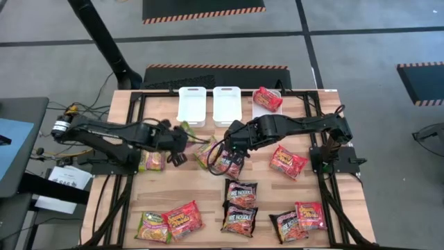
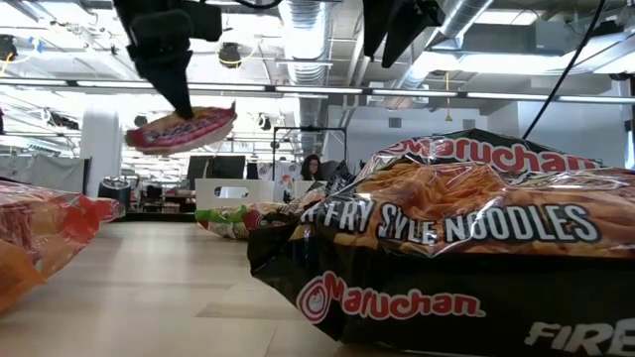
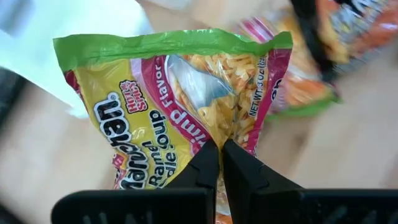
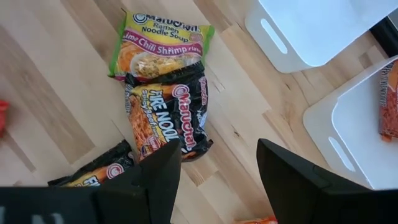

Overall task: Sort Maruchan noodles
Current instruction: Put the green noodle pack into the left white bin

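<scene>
Left gripper (image 3: 221, 163): my fingers are pinched tight on the film in the middle of a green-yellow packet (image 3: 180, 112), which hangs clear of the table (image 1: 208, 215).
Feel: light, crinkly, probably slick film; the brittle noodle block inside could crack, so I judge the loose film the safest hold.
Right gripper (image 4: 217, 174): my fingers are spread wide, holding nothing, above a dark packet (image 4: 166, 115) near the white bins (image 1: 208, 104).
Other packets: scattered over the wood.

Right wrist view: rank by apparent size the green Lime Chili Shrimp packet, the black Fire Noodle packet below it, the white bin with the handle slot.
1. white bin, though cut off by the frame
2-3. black Fire Noodle packet and green Lime Chili Shrimp packet: alike, overlapping, not ranked.
</scene>
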Robot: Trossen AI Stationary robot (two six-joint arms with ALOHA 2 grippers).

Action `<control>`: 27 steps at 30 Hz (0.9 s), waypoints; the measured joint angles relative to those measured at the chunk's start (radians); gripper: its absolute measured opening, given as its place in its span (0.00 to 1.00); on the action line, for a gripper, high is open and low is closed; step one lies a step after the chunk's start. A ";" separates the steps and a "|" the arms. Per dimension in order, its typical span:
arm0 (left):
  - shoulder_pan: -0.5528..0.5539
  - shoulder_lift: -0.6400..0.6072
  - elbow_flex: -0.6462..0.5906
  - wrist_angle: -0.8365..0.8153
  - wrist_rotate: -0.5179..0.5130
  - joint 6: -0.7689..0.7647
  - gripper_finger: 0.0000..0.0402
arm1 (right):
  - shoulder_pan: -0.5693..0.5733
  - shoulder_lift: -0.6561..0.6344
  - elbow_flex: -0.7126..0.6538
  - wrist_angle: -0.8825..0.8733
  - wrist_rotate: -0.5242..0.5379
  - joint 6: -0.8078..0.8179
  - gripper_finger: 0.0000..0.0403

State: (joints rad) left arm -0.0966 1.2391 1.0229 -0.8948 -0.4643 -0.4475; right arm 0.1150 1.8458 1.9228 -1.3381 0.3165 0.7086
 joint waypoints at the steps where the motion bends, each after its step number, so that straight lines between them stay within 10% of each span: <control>1: 0.017 -0.009 0.000 0.002 -0.023 0.043 0.00 | 0.000 0.000 0.000 0.005 0.000 0.000 0.58; 13: 0.258 -0.011 0.084 0.131 -0.194 0.675 0.00 | -0.027 0.000 0.000 0.041 0.005 0.108 0.58; 27: 0.510 0.001 0.084 0.363 -0.041 1.002 0.00 | -0.117 0.000 0.000 0.034 0.008 0.093 0.58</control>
State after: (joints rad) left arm 0.4138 1.2399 1.1072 -0.5320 -0.5052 0.5541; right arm -0.0017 1.8458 1.9228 -1.3041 0.3241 0.8014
